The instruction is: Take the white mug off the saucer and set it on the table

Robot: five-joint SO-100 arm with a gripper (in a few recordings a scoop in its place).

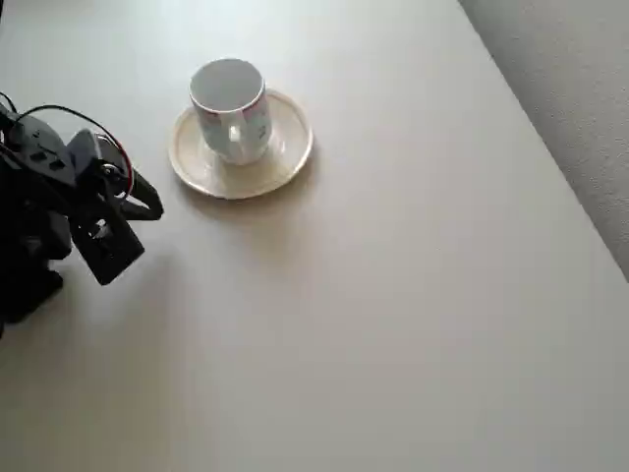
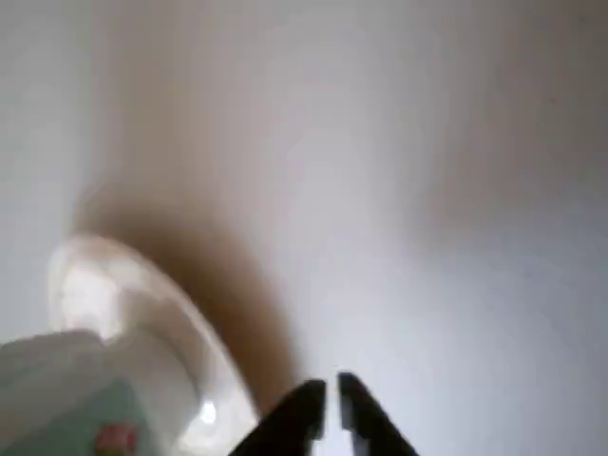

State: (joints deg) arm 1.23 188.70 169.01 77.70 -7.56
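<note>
The white mug (image 1: 230, 106) stands upright on the round cream saucer (image 1: 285, 157) near the top left of the off-white table (image 1: 393, 295) in the overhead view, its handle turned toward the picture's bottom. My black gripper (image 1: 152, 202) sits left of the saucer, apart from it, tips pointing right. In the wrist view the gripper (image 2: 331, 391) shows its two dark fingertips nearly together with nothing between them. The blurred mug (image 2: 76, 399) and saucer (image 2: 171, 323) lie at the lower left.
The table's right edge runs diagonally at the upper right, with grey floor (image 1: 580, 88) beyond it. Bare tabletop spreads right of and below the saucer. The arm's black body (image 1: 49, 216) with wires fills the left edge.
</note>
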